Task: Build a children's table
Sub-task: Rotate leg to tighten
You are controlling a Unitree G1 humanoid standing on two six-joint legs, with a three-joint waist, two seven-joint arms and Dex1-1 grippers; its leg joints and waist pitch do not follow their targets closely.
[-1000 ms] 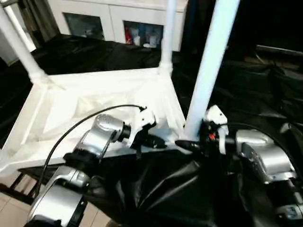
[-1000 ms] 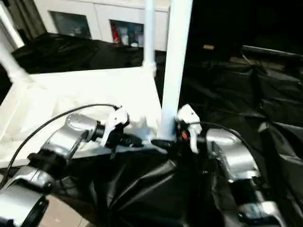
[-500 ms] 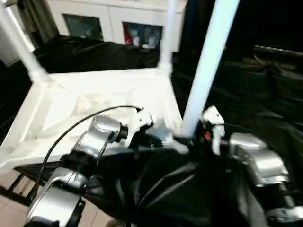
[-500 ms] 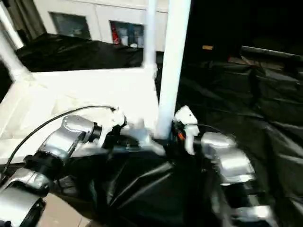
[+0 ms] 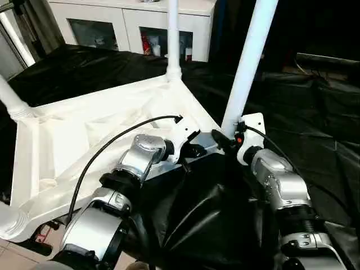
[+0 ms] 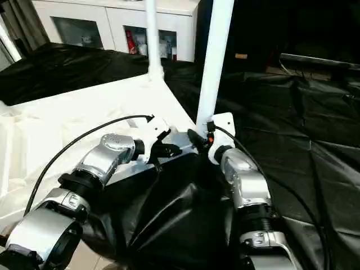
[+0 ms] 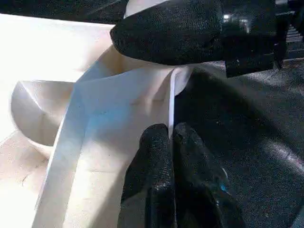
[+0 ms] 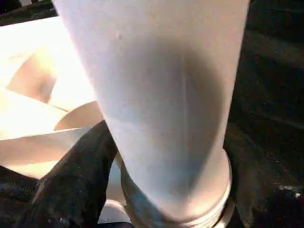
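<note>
The children's table lies upside down, its white ribbed top [image 5: 84, 135] resting on black sheeting. Four white legs stand up from it: far left [image 5: 10, 98], back corner [image 5: 172, 34], near right corner [image 5: 250, 56] and near left corner, the last mostly out of view. My left gripper [image 5: 197, 151] is shut on the top's thin rim beside that near right corner, and its two fingers [image 7: 156, 156] pinch the edge. My right gripper [image 5: 224, 139] is closed around the base of the near right leg [image 8: 166, 95]. One of its black fingers [image 8: 71, 185] presses the leg just above the socket.
White cabinets [image 5: 129, 28] with glass doors stand behind the table. Crumpled black sheeting [image 5: 315, 112] covers the surface to the right and front. Tiled floor [image 5: 11, 256] shows at the lower left, past the table's near left corner [image 5: 11, 222].
The whole picture has shifted, so the camera moved. Both grippers stay at the near right corner, the left on the rim and the right at the leg's base.
</note>
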